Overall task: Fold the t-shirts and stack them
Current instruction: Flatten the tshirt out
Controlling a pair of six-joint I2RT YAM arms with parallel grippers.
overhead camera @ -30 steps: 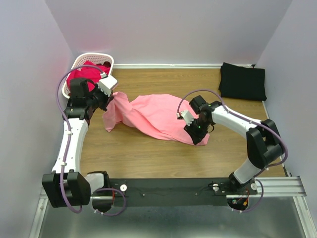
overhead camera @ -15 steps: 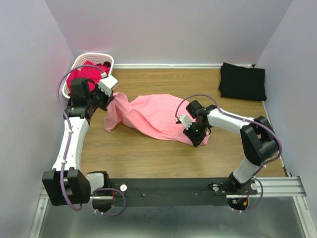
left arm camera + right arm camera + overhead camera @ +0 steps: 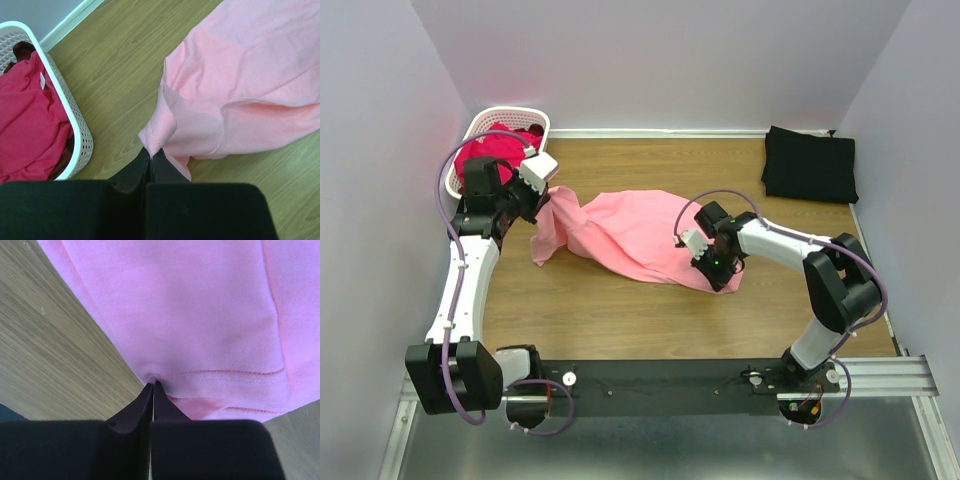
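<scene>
The table [image 3: 620,310] had bare wood open across the lower middle of the frame. The salmon-pink t-shirt [image 3: 640,232] lay mostly spread out at centre, barely shifted in a second, though spreading looked well under way. Black t-shirt [image 3: 810,163] folded upper right; basket [image 3: 525,113] of magenta-red t-shirts [image 3: 488,150] upper left. The right arm had tucked inward, its right gripper [image 3: 152,386] pinching the hem; the left gripper [image 3: 150,156] clamped a hemmed edge beside the basket.
</scene>
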